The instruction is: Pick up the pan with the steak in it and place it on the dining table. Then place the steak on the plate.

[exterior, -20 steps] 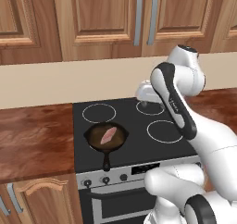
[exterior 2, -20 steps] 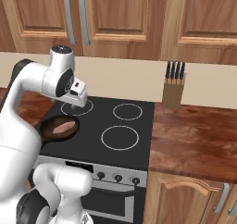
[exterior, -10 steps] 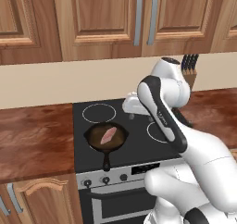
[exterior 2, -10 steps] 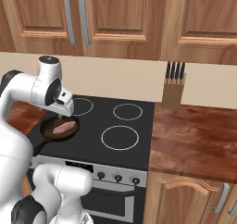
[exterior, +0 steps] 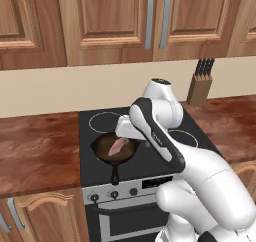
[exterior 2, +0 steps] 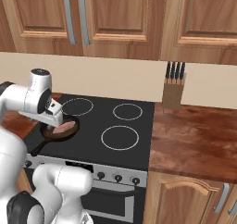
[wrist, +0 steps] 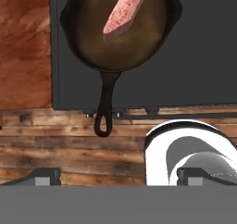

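Wooden wall cabinets (exterior: 105,21) with grey handles run along the top above a plain cream backsplash (exterior 2: 120,82). A black stove (exterior 2: 115,128) sits between reddish-brown countertops (exterior 2: 194,140), and a knife block (exterior 2: 173,90) stands against the wall.

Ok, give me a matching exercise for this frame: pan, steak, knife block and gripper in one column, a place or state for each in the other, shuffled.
Things:
1. pan
2. steak
3. knife block
4. gripper

Places or states:
A. on the wooden counter, right of the stove
B. open, holding nothing
C. on the stove's front left burner
D. lying in the skillet

Pairs: 1-C, 2-D, 3-A, 4-B
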